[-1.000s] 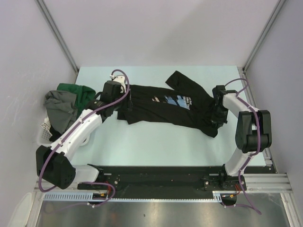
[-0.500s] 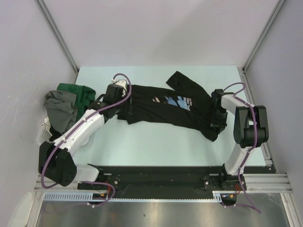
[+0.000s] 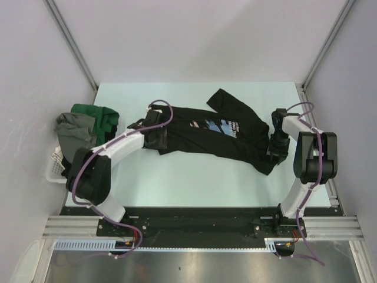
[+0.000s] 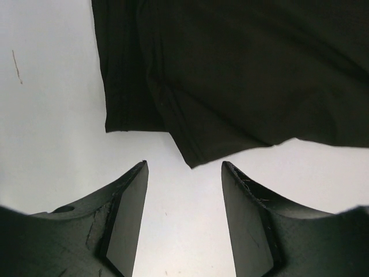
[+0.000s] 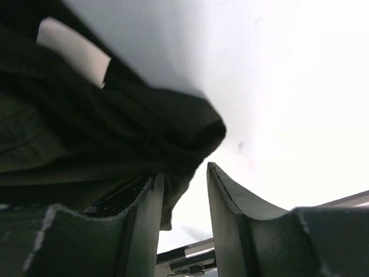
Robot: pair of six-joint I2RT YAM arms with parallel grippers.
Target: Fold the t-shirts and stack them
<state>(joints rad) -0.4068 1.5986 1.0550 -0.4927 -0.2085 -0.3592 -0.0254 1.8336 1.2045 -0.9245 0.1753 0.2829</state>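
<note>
A black t-shirt (image 3: pixel 212 132) with a blue and white chest print lies spread out, rumpled, across the middle of the table. My left gripper (image 3: pixel 154 138) is low at its left edge. In the left wrist view it (image 4: pixel 184 167) is open on bare table, with a corner of the shirt (image 4: pixel 230 86) just beyond the fingertips. My right gripper (image 3: pixel 274 147) is at the shirt's right end. In the right wrist view its jaws (image 5: pixel 181 170) stand apart, and a bunched fold of the shirt (image 5: pixel 86 133) lies beneath and beyond the left finger (image 5: pixel 144 231), unpinched. Green (image 3: pixel 94 115) and grey (image 3: pixel 73 135) t-shirts are heaped at the left.
A white slatted basket (image 3: pixel 54 166) sits at the table's left edge under the heaped shirts. Grey walls and metal frame posts close in the table on three sides. The metal rail (image 5: pixel 190 254) along the table edge lies to the right of my right gripper.
My right gripper has opened and let go of the shirt's right end. My left arm has swung, and its gripper has come down to the shirt's lower left corner.
</note>
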